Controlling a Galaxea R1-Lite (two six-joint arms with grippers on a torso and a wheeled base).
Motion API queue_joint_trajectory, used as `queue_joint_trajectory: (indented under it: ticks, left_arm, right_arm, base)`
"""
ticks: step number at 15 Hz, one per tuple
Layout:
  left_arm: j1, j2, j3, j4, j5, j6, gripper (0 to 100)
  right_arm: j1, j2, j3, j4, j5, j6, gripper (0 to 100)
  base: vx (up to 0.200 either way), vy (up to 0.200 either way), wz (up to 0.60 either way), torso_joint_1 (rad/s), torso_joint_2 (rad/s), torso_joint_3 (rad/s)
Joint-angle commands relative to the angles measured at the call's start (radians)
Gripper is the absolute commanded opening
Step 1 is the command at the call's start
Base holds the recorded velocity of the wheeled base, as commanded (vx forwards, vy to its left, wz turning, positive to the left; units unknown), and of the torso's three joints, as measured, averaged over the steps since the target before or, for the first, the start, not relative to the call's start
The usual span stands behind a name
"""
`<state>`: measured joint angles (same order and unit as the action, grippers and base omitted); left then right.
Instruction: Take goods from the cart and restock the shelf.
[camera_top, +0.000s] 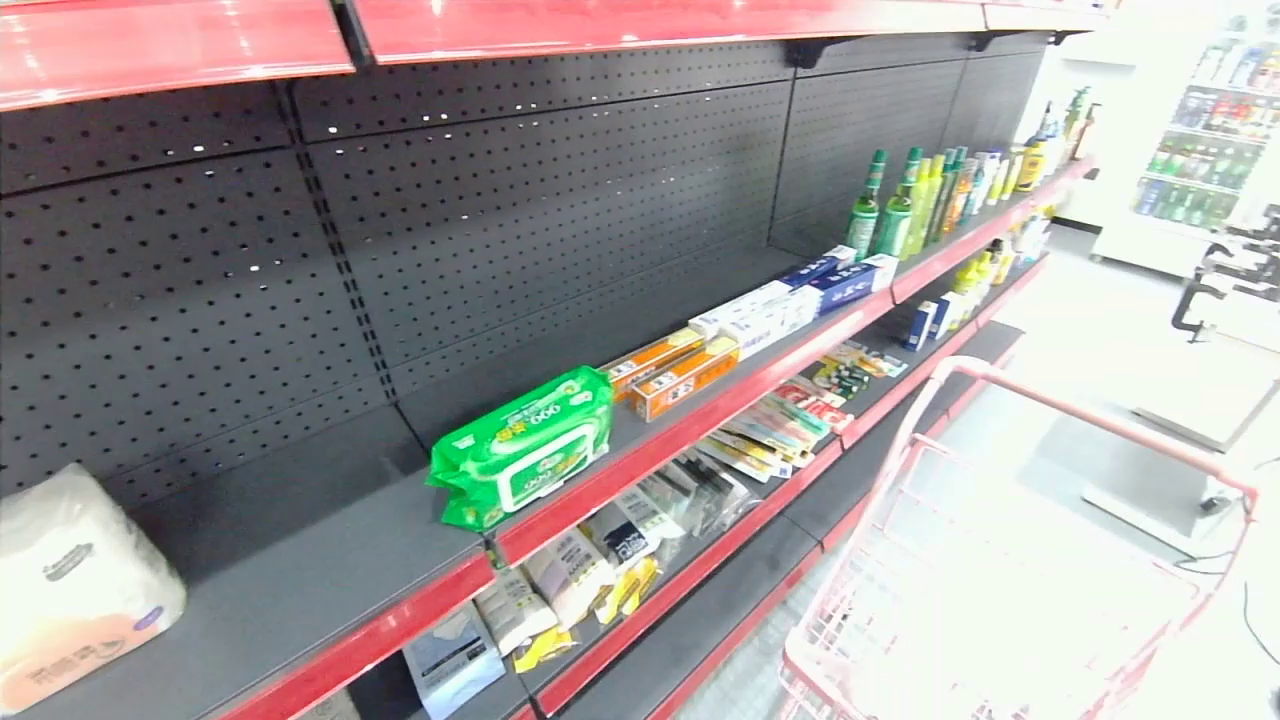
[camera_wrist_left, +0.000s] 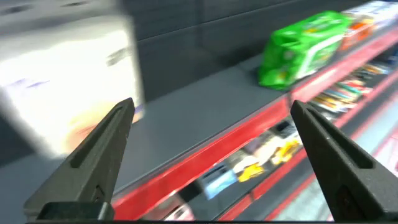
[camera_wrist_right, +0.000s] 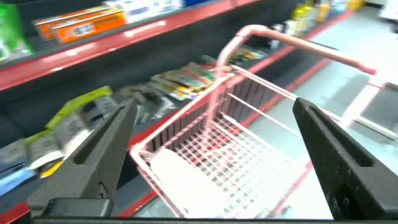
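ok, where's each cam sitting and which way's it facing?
Head: on the head, facing forward and down at the shelf, cart on the right.
Left wrist: on the left wrist, facing the shelf and wipes past the open left tool.
Right wrist: on the right wrist, facing down into the cart past the open right tool.
Shared: wipes in head and left wrist; cart in head and right wrist.

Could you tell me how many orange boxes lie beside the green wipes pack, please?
2. The front orange box lies by the front edge of the shelf, right of the green wipes pack; the rear orange box lies just behind it.
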<state>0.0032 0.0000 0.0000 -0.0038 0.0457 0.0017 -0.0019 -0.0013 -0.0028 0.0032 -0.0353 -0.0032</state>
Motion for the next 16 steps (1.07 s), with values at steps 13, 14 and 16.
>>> queue_joint_trajectory:
  ticks: [13, 14, 16]
  left_arm:
    - [0.0, 0.002, 0.0, 0.001, -0.001, 0.0, 100]
    - [0.0, 0.002, 0.0, 0.001, -0.001, 0.0, 100]
    - [0.0, 0.0, 0.0, -0.001, -0.001, -0.002, 100]
  right_arm:
    - [-0.02, 0.868, -0.592, 0.06, 0.011, 0.003, 100]
    - [-0.021, 0.929, -0.579, 0.06, 0.015, 0.003, 100]
    - [0.005, 1.253, -0.511, 0.067, 0.032, -0.026, 100]
  base:
    - [0.0, 0.0, 0.0, 0.0, 0.0, 0.0]
    - [0.0, 0.0, 0.0, 0.0, 0.0, 0.0]
    - [0.0, 0.0, 0.0, 0.0, 0.0, 0.0]
